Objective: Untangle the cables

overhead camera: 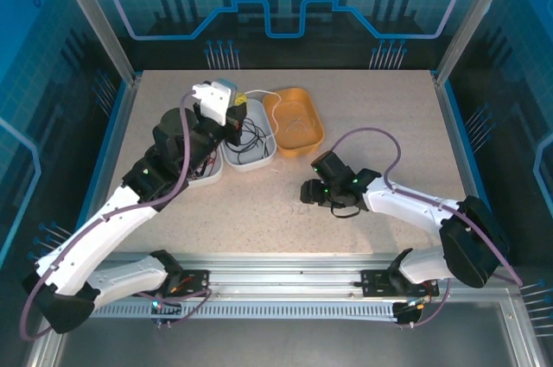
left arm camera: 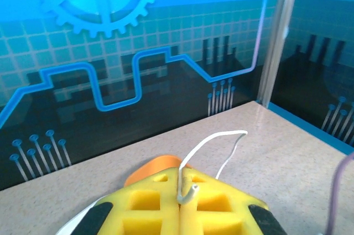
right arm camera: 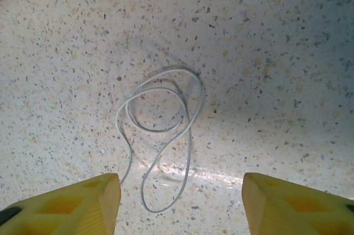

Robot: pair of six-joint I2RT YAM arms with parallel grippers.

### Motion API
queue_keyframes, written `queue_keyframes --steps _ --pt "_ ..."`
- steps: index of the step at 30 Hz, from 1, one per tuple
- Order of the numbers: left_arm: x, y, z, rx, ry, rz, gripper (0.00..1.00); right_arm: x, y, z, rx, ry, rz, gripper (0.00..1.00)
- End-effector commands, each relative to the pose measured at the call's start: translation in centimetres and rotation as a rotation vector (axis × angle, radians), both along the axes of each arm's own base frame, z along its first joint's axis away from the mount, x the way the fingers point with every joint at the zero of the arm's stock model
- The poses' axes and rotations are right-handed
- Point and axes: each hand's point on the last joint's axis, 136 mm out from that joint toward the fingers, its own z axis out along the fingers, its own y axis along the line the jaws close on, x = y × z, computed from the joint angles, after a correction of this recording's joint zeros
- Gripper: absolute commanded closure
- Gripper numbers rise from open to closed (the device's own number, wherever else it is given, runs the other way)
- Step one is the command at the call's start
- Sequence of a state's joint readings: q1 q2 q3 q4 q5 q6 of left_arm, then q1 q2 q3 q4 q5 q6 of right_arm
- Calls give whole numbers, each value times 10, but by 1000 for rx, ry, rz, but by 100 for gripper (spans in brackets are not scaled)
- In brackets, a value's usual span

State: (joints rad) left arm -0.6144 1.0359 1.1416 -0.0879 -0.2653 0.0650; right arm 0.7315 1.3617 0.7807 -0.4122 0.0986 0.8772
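My left gripper hangs raised over the white tray, which holds a tangle of black cables. In the left wrist view its yellow fingers are pressed together on a white cable, whose short end curls out between them while the rest arcs away and down toward the table. My right gripper is low over the table centre. Its wrist view shows the gripper open above a whitish cable lying in loose loops on the speckled surface, touched by neither finger.
An orange tray sits beside the white tray on the right, and its edge peeks out behind my left fingers. Another white tray lies partly under the left arm. Blue enclosure walls ring the table.
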Motion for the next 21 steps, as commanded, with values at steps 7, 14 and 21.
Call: queue_keyframes --steps 7,14,21 --pt "56 8 1 -37 61 37 100 2 4 6 -48 -16 2 38" --pt "104 -17 3 -42 132 -15 100 1 1 14 -57 -46 -4 37" --pt "137 -37 -29 1 318 -62 100 -1 -12 21 -79 -69 -33 34"
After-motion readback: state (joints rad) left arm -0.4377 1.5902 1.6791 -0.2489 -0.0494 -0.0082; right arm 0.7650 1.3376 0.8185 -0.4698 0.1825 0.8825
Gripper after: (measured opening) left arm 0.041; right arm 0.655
